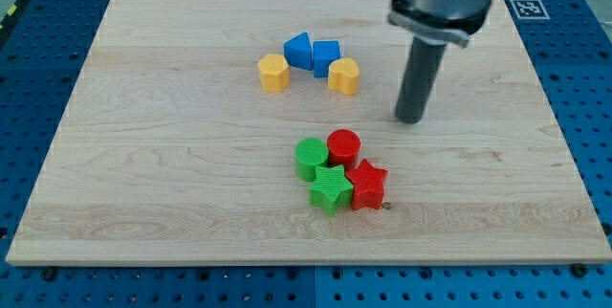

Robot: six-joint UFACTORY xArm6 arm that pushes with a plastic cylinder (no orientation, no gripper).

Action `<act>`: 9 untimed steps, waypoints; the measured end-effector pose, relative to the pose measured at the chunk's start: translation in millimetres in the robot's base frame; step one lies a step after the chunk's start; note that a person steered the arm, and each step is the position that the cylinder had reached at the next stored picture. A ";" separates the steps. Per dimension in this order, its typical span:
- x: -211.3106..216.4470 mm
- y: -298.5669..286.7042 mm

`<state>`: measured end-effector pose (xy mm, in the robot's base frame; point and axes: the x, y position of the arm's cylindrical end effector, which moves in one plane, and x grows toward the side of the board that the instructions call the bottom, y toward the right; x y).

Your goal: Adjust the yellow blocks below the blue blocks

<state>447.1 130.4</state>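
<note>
Two blue blocks sit side by side at the board's upper middle: a blue triangular block (298,51) and a blue cube (326,56). A yellow hexagonal block (273,73) lies just left of and below them. A yellow heart-shaped block (344,76) lies just right of and below them, touching the cube. My tip (412,118) rests on the board to the right of the yellow heart block, apart from every block.
A cluster lies below the middle: a green round block (310,158), a red cylinder (343,145), a green star (330,187) and a red star (367,185). The wooden board (143,155) lies on a blue perforated table. The rod's grey mount (442,2) hangs at top right.
</note>
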 end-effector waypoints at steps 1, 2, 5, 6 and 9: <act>-27.1 1.0; -34.1 -24.3; -34.2 -99.0; -23.5 -98.6; -9.9 -250.9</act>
<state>437.2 -120.5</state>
